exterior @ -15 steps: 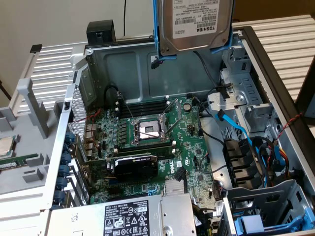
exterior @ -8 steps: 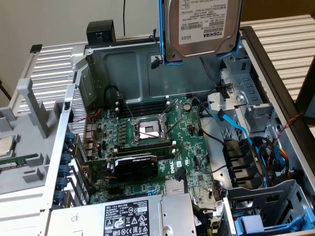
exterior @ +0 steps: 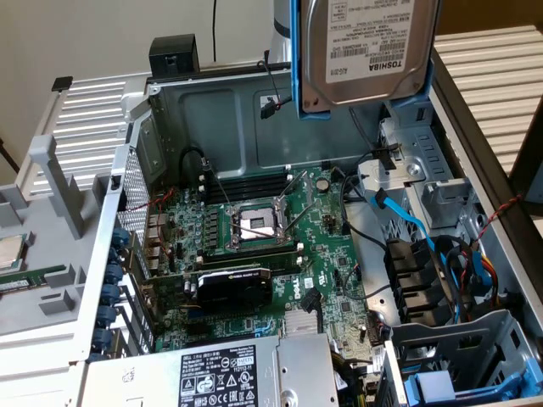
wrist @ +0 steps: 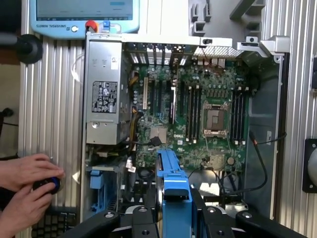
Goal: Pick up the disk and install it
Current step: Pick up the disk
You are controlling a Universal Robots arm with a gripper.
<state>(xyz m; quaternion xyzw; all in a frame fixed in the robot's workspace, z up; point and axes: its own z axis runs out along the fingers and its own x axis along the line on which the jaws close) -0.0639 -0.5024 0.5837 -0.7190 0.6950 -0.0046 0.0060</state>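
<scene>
The disk, a silver hard drive with a white Toshiba label in a bright blue carrier frame, hangs upright in the air above the far right part of the open computer case. In the wrist view the blue carrier stands edge-on between my black fingers, with my gripper shut on it. Below it lie the motherboard and the metal drive cage.
A second blue carrier with a pale tab sits in the near right bay, beside blue and black cables. The power supply fills the near side. A person's hands rest on a controller, well away from a teach pendant.
</scene>
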